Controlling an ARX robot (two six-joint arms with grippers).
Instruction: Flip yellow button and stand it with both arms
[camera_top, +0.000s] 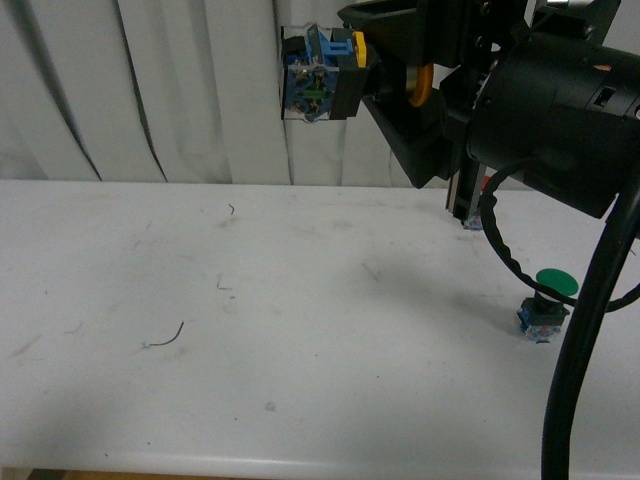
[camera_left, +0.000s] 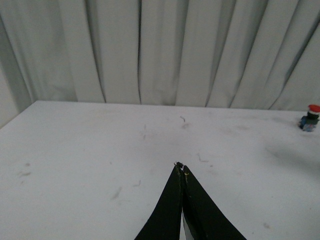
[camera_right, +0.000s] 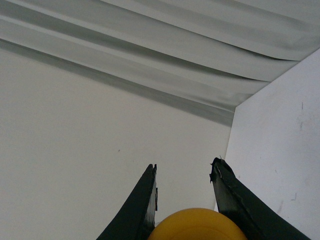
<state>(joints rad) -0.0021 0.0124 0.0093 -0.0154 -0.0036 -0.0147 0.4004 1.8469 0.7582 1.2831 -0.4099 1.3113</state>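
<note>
My right gripper (camera_top: 358, 60) holds the yellow button (camera_top: 318, 75) high above the white table (camera_top: 250, 330), in front of the curtain. The button lies sideways in the air, its black-and-blue contact block turned toward the front camera. In the right wrist view its rounded yellow cap (camera_right: 197, 226) sits low between the two black fingers (camera_right: 145, 200), and my right gripper (camera_right: 185, 167) is shut on it. My left gripper (camera_left: 181, 167) appears only in its own wrist view, shut with nothing in it, high over the table (camera_left: 100, 150).
A green-capped button (camera_top: 548, 300) stands on the table at the right, beside my right arm's black cable (camera_top: 590, 330). A red-capped button (camera_left: 310, 117) stands near the table's far edge. A pale curtain (camera_top: 150, 90) hangs behind.
</note>
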